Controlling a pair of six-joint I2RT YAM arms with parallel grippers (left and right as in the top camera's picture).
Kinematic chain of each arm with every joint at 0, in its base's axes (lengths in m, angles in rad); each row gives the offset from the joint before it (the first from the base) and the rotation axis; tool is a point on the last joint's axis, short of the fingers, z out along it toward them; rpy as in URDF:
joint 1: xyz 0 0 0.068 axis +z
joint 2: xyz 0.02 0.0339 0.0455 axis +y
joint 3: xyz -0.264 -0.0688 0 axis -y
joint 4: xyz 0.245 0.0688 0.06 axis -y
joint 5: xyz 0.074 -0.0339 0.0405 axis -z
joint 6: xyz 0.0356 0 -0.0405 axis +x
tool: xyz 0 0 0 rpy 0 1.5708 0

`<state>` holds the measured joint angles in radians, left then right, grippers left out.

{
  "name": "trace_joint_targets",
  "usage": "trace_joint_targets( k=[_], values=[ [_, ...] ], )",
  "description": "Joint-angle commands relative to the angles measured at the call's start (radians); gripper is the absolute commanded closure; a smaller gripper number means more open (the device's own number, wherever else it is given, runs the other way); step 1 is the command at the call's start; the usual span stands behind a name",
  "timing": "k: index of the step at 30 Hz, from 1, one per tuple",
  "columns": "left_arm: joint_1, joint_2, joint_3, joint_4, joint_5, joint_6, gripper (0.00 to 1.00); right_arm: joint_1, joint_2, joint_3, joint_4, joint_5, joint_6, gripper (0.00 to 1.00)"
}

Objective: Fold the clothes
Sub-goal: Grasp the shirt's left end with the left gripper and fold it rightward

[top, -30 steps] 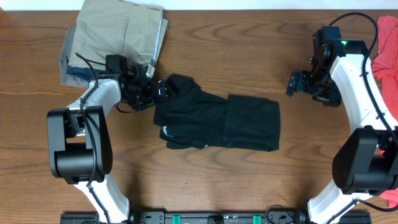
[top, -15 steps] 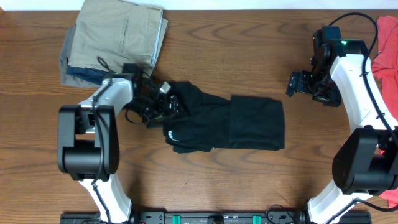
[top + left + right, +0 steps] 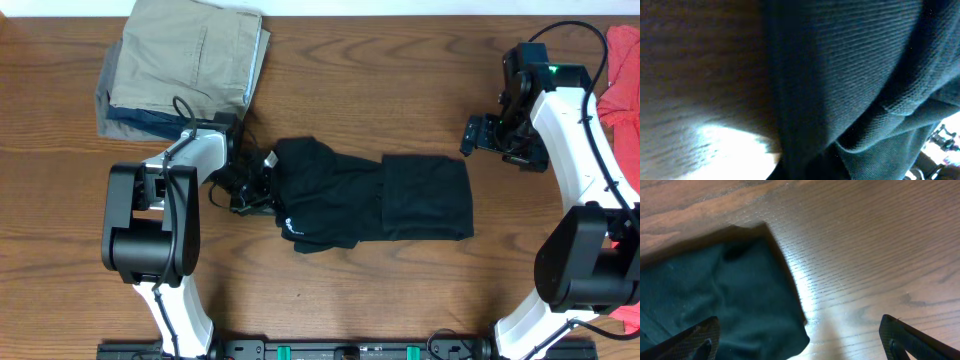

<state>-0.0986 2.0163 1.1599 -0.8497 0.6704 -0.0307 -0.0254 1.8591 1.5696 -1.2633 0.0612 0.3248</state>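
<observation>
One small white logo [image 3: 288, 224], unreadable, marks the black shirt [image 3: 400, 200]; left gripper [image 3: 262, 183] pinches it, right gripper [image 3: 800, 339] gapes.

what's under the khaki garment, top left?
A folded blue-grey garment, showing along the khaki garment's left and near edges. The rest of it is covered, as is anything else beneath.

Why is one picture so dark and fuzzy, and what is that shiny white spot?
Left wrist: the camera is pressed close to the shirt, so it's dark and blurred; right wrist: the white patch is lamp glare on the table; overhead: sharp, evenly lit.
</observation>
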Motion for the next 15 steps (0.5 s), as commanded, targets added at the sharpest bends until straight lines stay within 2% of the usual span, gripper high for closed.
trace_joint_targets(
  k=[1, 8, 9, 10, 11, 12, 15],
  values=[
    [0.002, 0.022, -0.011, -0.007, -0.089, -0.024, 0.94, -0.006, -0.007, 0.002, -0.001, 0.013, -0.012, 0.01],
    [0.004, -0.018, -0.010, -0.010, -0.088, -0.047, 0.94, -0.006, -0.007, 0.002, -0.001, 0.013, -0.012, 0.01],
    [0.004, -0.027, -0.010, -0.010, -0.088, -0.047, 0.83, -0.006, -0.007, 0.002, -0.001, 0.013, -0.012, 0.01],
    [0.004, -0.035, -0.010, -0.009, -0.088, -0.046, 0.45, -0.006, -0.007, 0.002, -0.001, 0.013, -0.012, 0.01],
    [0.004, -0.040, -0.010, -0.005, -0.088, -0.046, 0.12, -0.006, -0.007, 0.002, -0.001, 0.013, -0.012, 0.01],
    [0.004, -0.042, -0.010, -0.001, -0.088, -0.046, 0.02, -0.006, -0.007, 0.002, -0.001, 0.013, -0.012, 0.01],
    [0.004, -0.042, -0.010, 0.014, -0.088, -0.034, 0.02, -0.006, -0.007, 0.002, -0.001, 0.013, -0.012, 0.01]
  ],
)
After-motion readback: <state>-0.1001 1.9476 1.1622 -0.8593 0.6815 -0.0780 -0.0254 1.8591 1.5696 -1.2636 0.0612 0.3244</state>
